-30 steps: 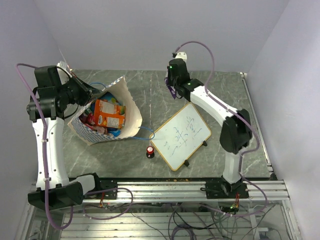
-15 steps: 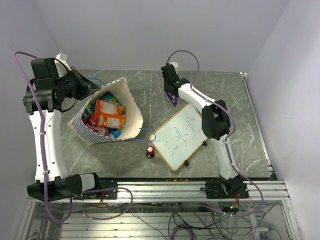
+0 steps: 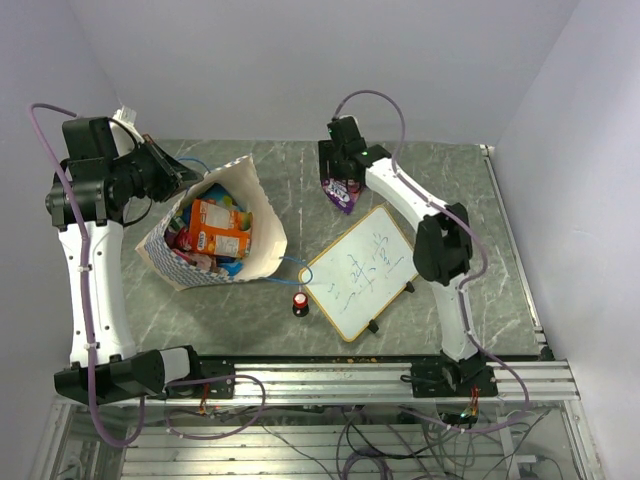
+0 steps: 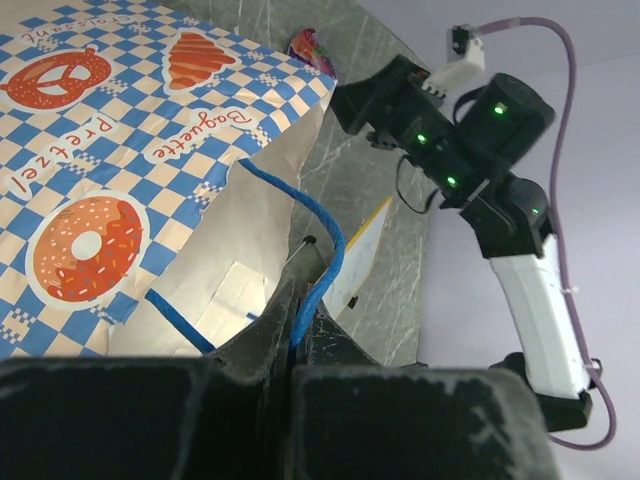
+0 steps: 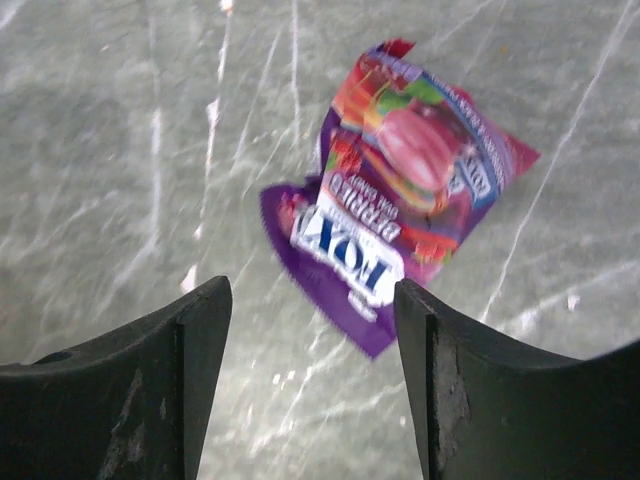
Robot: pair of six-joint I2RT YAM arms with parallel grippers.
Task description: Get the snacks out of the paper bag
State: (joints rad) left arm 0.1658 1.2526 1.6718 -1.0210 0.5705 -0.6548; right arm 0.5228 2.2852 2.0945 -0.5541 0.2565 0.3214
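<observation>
Snack packet (image 5: 400, 190) lies under spread right fingers (image 5: 150, 400); only wrist view shows left fingers (image 4: 345, 360) pinching cord (image 4: 315, 235).

White arm links (image 3: 95, 290) meet black joint housings (image 3: 440, 250), with purple cables (image 4: 573, 70) and green lights (image 4: 420, 137).

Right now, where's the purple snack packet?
Top view: the purple packet lies on the table, far centre, just beyond the whiteboard, directly below the open right gripper.
</observation>
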